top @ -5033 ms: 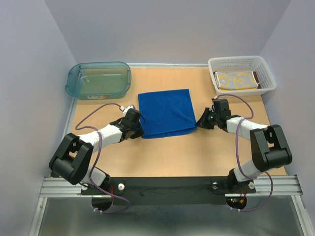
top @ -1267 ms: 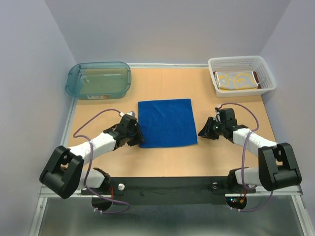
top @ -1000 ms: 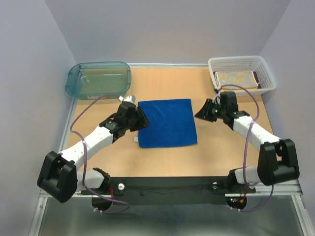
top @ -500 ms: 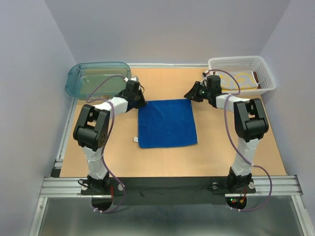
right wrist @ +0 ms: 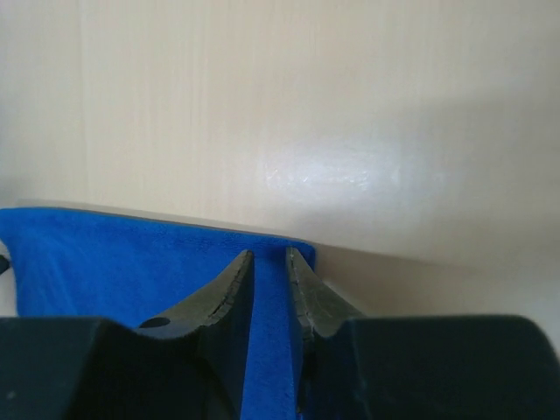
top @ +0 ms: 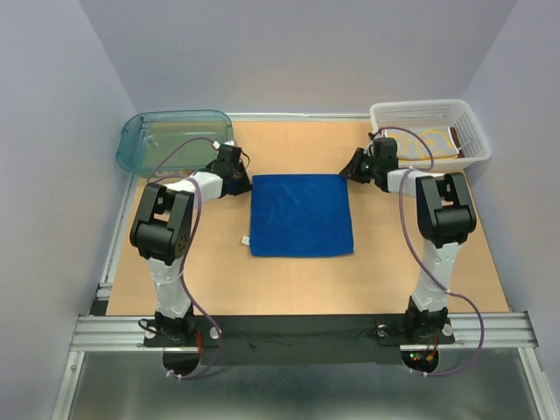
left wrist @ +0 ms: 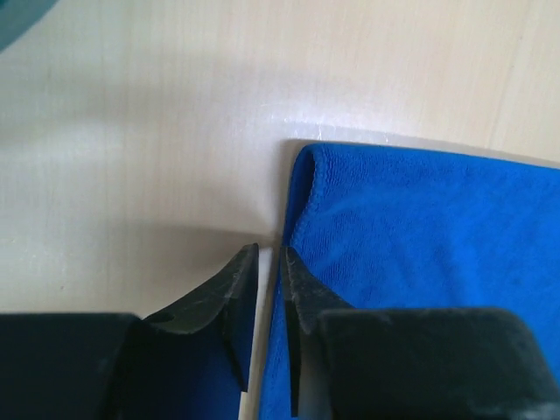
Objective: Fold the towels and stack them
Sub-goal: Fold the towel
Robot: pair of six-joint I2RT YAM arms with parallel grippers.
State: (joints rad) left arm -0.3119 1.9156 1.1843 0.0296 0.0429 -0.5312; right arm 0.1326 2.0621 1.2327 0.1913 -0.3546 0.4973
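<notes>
We've got two matching arms, left arm & right arm, each w/ white link shells btwn chunky black joint housings, and a thin purple cable looping alongside. Their black bases are bolted to a black plate, and we spot tiny red & green LEDs below the right one. In the wrist views, left gripper & right gripper look alike to us: two dark matte wedge-shaped fingers tapering to thin tips, on a blocky black body.
</notes>
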